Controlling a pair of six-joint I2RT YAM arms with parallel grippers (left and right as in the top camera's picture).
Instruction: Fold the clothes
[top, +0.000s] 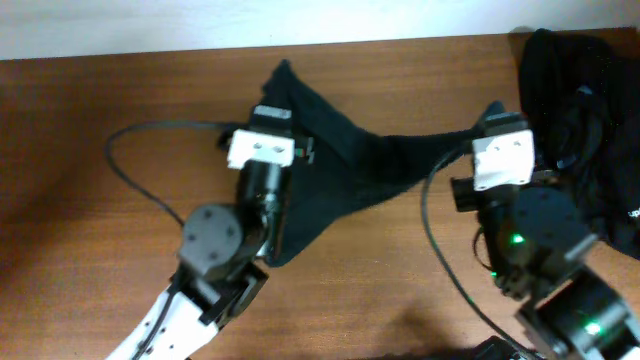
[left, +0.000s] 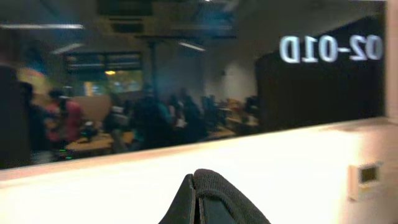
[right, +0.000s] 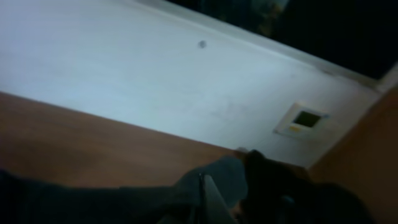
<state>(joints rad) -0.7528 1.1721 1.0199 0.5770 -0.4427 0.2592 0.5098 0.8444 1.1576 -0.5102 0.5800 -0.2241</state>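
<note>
Your L arm is reaching up from the near-left edge of the table, wrist pitched so its cam is looking level at the back wall. The left gripper is pressed together, pinching a fold of the black garment. Your R arm is coming in from the near-right corner and also aiming toward the wall. The right gripper is likewise clamped together on a dark corner of the same garment, high over the wood.

Writing: the L wrist view is showing pale lettering on dark glass, mirrored, approx "02-01D". A small white mark is sitting on the garment just beside the L wrist; it's too small to read. A wall plate w/ a tiny screen is showing in the R wrist view; nothing legible there.

The garment is hanging in the air over mid-table, stretched between the two grippers w/ its long axis running L–R. Its top edge is sagging in the middle. One peak is pointing toward the back wall at the L grip, and a flap is trailing toward the near edge under the L arm. A pile of more black clothes is sitting at the far-right corner, just beside the R arm.
</note>
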